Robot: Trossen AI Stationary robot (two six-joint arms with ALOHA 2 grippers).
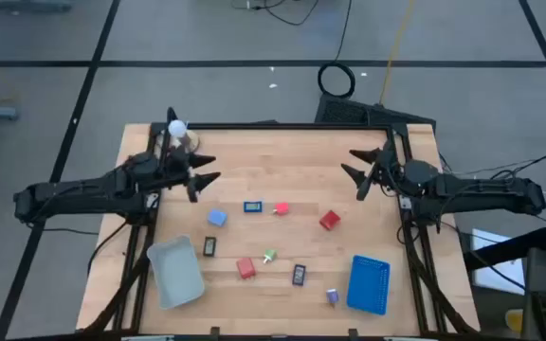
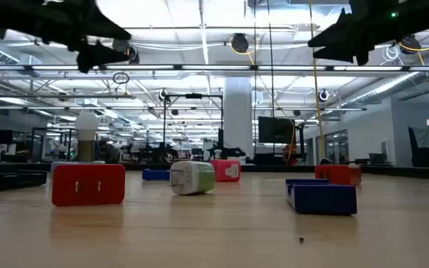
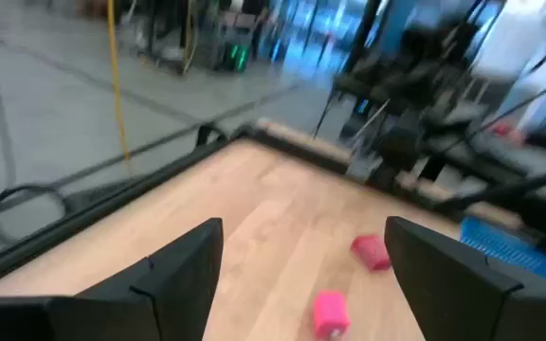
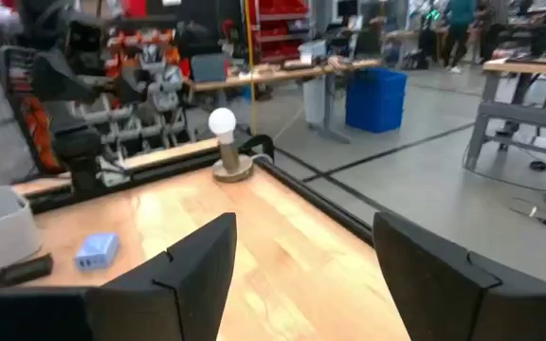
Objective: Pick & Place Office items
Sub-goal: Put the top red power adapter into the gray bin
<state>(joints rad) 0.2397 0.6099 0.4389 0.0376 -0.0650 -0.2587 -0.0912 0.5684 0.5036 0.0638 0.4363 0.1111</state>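
We read this as the start of a pick: nothing held, both arms up off the table (image 1: pixel 282 152) at its far half, items all scattered nearer the front. Left gripper (image 1: pixel 204 174) hangs at the left side close to the white ball on a wooden base (image 1: pixel 177 130), jaws spread wide and empty; right gripper (image 1: pixel 356 171) mirrors it on the right, jaws also spread, empty. In the low view both grippers sit high above the wood, well clear of everything. Items: light-blue block (image 1: pixel 217 218), blue block (image 1: pixel 252 206) and pink-red piece (image 1: pixel 281 208) lie nearest the left jaws but apart from them, toward the front; red block (image 1: pixel 329 221) is the closest one to the right jaws, also forward of them and not between them. Further front: black rectangle (image 1: pixel 209 246), second red block (image 1: pixel 245 269), green-white bit (image 1: pixel 269 256), second black rectangle (image 1: pixel 299 275), purple bit (image 1: pixel 332 296). Grey tray (image 1: pixel 175 274) front left, blue tray (image 1: pixel 369 283) front right, both look unfilled. Next move, we judge: choose one item, swing forward and down, straddle it with the jaws.
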